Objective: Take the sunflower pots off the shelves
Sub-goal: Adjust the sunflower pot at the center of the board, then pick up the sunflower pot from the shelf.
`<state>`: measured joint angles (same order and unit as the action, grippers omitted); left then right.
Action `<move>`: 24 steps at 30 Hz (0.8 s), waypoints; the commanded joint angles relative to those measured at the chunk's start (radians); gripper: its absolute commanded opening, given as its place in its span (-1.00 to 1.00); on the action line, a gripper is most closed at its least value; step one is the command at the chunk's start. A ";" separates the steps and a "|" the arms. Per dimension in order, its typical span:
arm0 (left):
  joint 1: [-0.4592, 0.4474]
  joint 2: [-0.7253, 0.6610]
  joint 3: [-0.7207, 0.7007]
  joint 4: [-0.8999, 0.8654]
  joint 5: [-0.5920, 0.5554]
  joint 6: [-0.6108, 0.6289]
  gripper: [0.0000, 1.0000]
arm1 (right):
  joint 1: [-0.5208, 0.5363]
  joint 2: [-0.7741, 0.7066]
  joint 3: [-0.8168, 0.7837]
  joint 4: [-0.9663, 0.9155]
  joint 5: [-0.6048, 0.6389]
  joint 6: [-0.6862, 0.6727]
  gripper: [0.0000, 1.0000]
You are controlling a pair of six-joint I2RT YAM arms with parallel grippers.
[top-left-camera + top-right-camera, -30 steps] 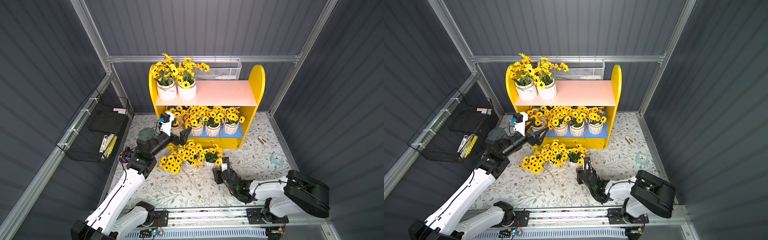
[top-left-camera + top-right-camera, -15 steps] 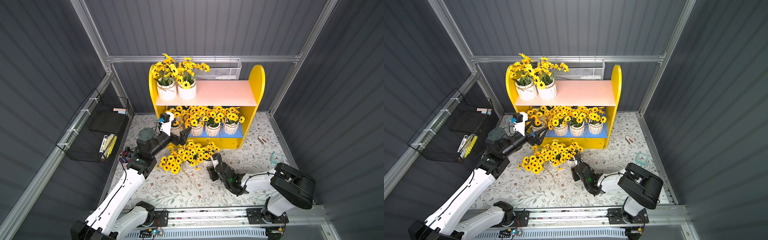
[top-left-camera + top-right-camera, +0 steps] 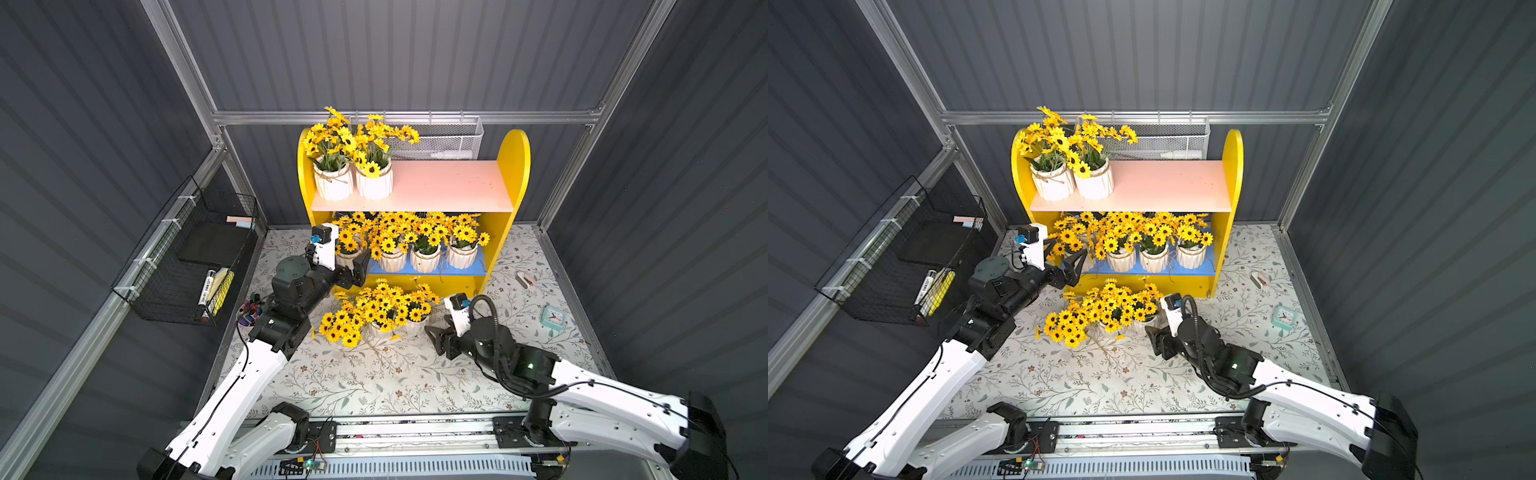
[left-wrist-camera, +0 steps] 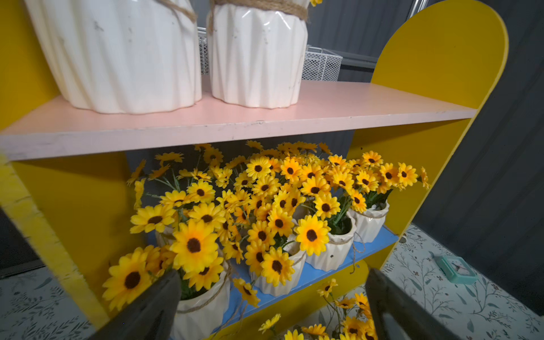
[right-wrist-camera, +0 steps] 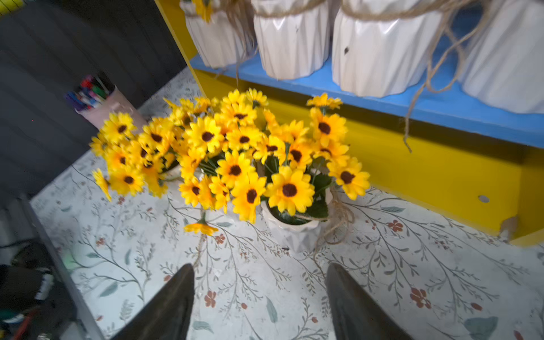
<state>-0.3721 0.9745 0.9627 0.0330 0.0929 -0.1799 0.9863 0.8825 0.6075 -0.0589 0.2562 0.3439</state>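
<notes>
The yellow shelves (image 3: 513, 166) carry two sunflower pots (image 3: 333, 188) at the left of the pink upper board (image 3: 449, 187). Several more pots (image 3: 425, 260) stand in a row on the blue lower board (image 4: 312, 275). Three pots (image 3: 415, 327) stand on the floor in front of the unit. My left gripper (image 3: 358, 270) (image 4: 273, 294) is open at the lower board's left end, its fingers in front of the leftmost pot (image 4: 203, 309). Well above the floor, my right gripper (image 3: 436, 338) (image 5: 260, 282) is open and empty, a short way in front of a floor pot (image 5: 294, 234).
A black wire basket (image 3: 187, 266) hangs on the left wall and a white mesh basket (image 3: 449, 141) sits behind the shelves. A pink cup of markers (image 5: 109, 106) stands left of the floor pots. A teal clock (image 3: 553, 318) and a small pink item (image 3: 524, 279) lie on the right.
My right gripper has opened further, and its arm has swung to a new pose beside the floor pots. The left arm has moved slightly.
</notes>
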 commanded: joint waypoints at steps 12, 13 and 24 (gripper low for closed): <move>0.114 -0.064 0.048 -0.005 0.133 -0.012 0.99 | 0.002 0.214 0.568 -0.041 0.129 -0.343 0.98; 0.117 -0.073 0.037 0.009 0.136 -0.012 0.99 | -0.001 0.237 0.594 -0.023 0.132 -0.372 0.98; 0.127 -0.046 0.074 -0.032 0.181 0.055 0.99 | -0.181 0.496 0.938 -0.017 -0.048 -0.349 0.98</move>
<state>-0.2493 0.9047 1.0039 0.0238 0.2268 -0.1673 0.8299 1.3705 1.5242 -0.0879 0.2634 -0.0147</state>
